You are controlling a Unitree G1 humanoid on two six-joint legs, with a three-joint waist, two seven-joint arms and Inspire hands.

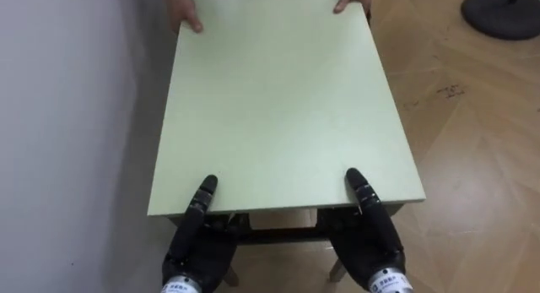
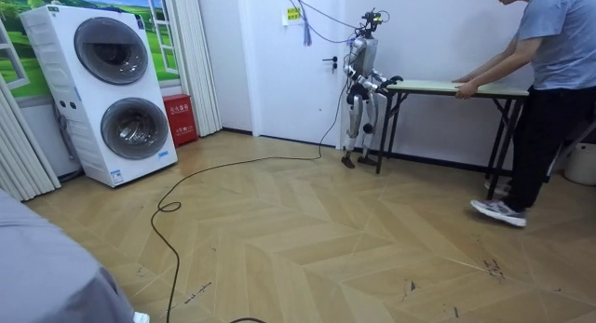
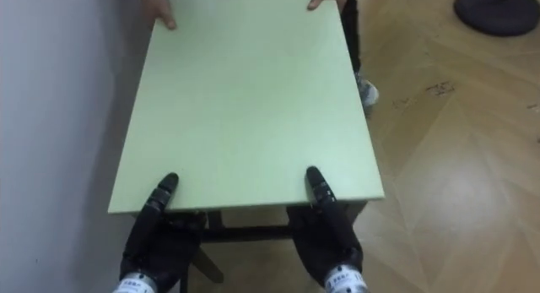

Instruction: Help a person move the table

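Observation:
A light green table with dark metal legs stretches away from me, its long left side close to a grey wall. My left hand grips the near edge at the left, thumb on top and palm beneath. My right hand holds the same edge at the right in the same way. At the far end a person's hands rest on the tabletop's two corners. In the room view the person leans forward, holding the table opposite me.
A dark round stand base sits on the wooden floor at the far right. Open parquet lies to the table's right. In the room view, stacked washing machines stand at the left, and a white bucket beyond the person.

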